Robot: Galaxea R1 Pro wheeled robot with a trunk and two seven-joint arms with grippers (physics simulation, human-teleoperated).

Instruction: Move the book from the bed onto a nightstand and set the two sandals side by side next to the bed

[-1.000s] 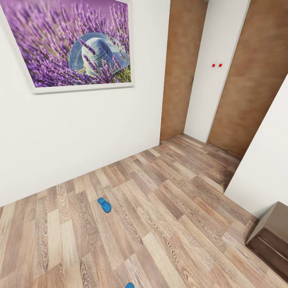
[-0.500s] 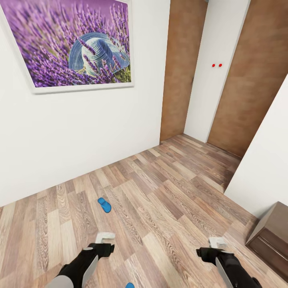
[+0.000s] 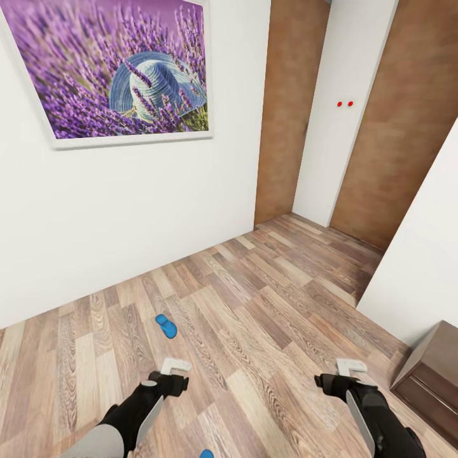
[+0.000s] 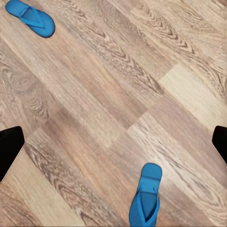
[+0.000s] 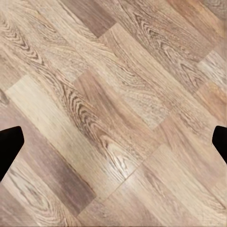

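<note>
1. You are holding both arms low over the wood floor (image 3: 267,331); the left gripper (image 4: 113,142) and the right gripper (image 5: 113,142) are both spread wide and carrying nothing, presumably readying a pickup.
2. One sandal (image 3: 166,326) is lying just ahead of the left gripper; the other sandal (image 4: 146,196) is lying beneath it. They are lying well apart.

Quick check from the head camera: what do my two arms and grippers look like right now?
Both arms have black upper segments with light grey shells nearer the body. The left gripper and right gripper are black, with white bracket-like pieces by the wrists. In the wrist views, the fingers show as plain black tips. No cables or markings are visible.
</note>
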